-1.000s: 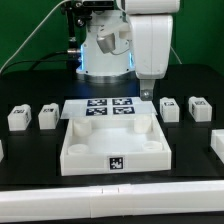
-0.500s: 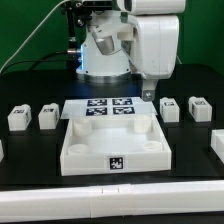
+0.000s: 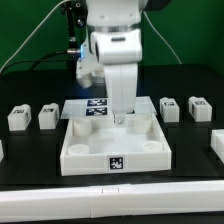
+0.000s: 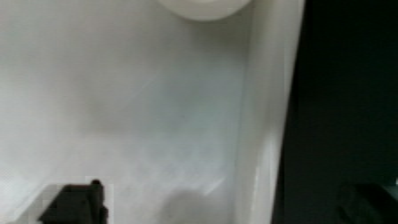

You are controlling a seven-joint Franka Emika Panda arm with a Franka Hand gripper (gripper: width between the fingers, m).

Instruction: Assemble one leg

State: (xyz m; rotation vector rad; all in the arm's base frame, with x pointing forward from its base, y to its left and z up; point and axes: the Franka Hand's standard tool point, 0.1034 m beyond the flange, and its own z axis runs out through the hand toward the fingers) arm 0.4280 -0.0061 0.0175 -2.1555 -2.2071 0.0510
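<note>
Four small white legs stand on the black table, two at the exterior view's left [image 3: 17, 118] [image 3: 47, 116] and two at its right [image 3: 170, 109] [image 3: 199, 109]. The large white square tray part [image 3: 80, 150] lies in the middle. My gripper [image 3: 121, 118] hangs over the tray's back part, close above its floor and holding nothing. In the wrist view the gripper [image 4: 228, 205] is open. Its dark fingertips [image 4: 71, 203] are wide apart, one over the tray's white floor [image 4: 125, 110], next to a round corner hole [image 4: 205, 5], and the other over the black table beyond the tray's wall. No leg shows in that view.
The marker board [image 3: 84, 106] lies behind the tray, half hidden by my arm. Another white part [image 3: 217, 145] sits at the exterior view's right edge. The arm's lit base [image 3: 90, 70] stands at the back. Black table [image 4: 347, 100] shows beside the tray wall.
The arm has swung from the exterior view's right, near the right-hand legs, toward the middle. The gripper now hangs over the tray's back part. No part has moved.
</note>
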